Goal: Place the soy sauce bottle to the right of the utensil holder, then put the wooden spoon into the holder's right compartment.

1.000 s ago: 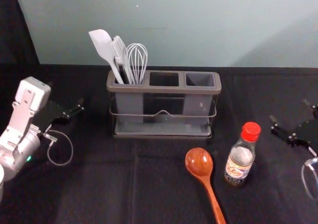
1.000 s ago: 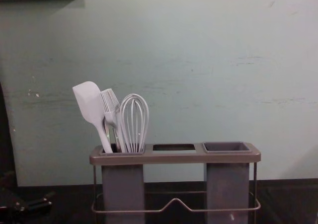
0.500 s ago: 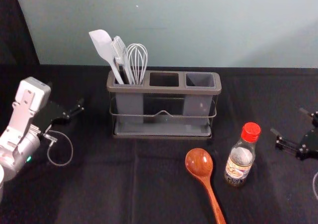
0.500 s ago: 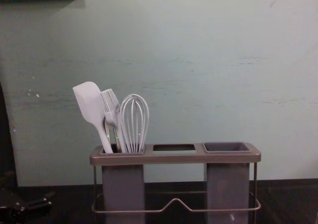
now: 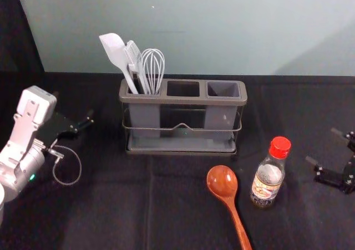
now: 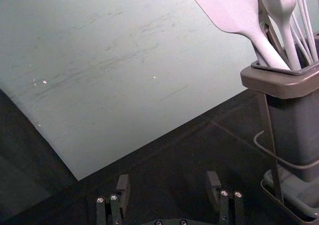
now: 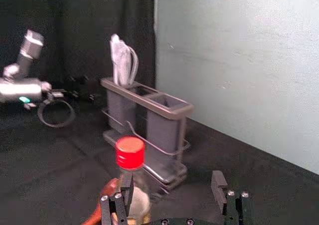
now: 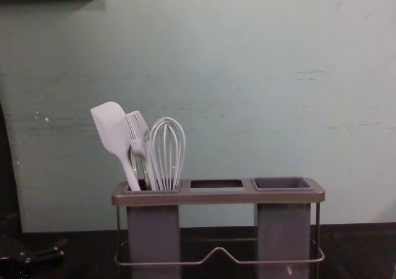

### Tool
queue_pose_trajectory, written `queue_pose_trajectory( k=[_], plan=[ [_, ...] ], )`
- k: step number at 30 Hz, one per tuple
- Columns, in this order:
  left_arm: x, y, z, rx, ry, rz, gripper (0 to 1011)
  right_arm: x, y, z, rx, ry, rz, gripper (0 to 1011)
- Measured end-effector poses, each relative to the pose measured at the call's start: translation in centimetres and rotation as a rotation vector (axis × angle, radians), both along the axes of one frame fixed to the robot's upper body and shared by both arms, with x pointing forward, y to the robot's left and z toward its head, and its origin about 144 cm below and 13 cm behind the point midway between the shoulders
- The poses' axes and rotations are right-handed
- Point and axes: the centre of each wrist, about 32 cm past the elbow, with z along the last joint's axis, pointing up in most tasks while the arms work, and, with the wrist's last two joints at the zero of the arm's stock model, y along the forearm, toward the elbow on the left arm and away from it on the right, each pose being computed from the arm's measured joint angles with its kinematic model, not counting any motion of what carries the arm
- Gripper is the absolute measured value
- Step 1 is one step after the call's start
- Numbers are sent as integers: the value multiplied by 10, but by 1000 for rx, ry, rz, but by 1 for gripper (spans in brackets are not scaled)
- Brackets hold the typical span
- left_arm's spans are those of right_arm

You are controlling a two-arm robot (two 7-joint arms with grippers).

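Observation:
The soy sauce bottle [image 5: 268, 175], red-capped, stands upright in front of and to the right of the grey utensil holder [image 5: 183, 100]. Just left of the bottle lies the wooden spoon [image 5: 223, 182], bowl toward the holder. My right gripper [image 5: 323, 146] is open at the right edge, apart from the bottle. In the right wrist view, one finger of the right gripper [image 7: 173, 180] overlaps the bottle [image 7: 130, 154], and the spoon [image 7: 107, 189] is partly hidden behind it. My left gripper [image 5: 73, 106] stays parked at the left; in its wrist view the left gripper [image 6: 168, 181] is open and empty.
A white spatula [image 5: 115, 53], a brush and a whisk [image 5: 153, 67] stand in the holder's left compartment. The pale wall [image 5: 222, 28] rises behind the black-covered table [image 5: 100, 205]. Black cloth hangs at the far left.
My right gripper has shifted toward the table's front and slightly right, staying open. The left arm, bottle, spoon and holder have not moved.

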Motion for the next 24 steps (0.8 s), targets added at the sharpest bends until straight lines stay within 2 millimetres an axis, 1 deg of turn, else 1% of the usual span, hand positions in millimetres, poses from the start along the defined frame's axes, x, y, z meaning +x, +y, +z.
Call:
queue_pose_trajectory(
  k=[4,12,18,24],
  plan=[
    [0,0,0,0,0,0,1005,0,1,-2,50,7,46,1003],
    [0,0,0,0,0,0,1005,7,13,-8,100,15,99,1003],
    [0,0,0,0,0,0,1005,17,32,-19,122,44,103,1003],
    [0,0,0,0,0,0,1005,24,45,-26,121,48,91,1003]
  ],
)
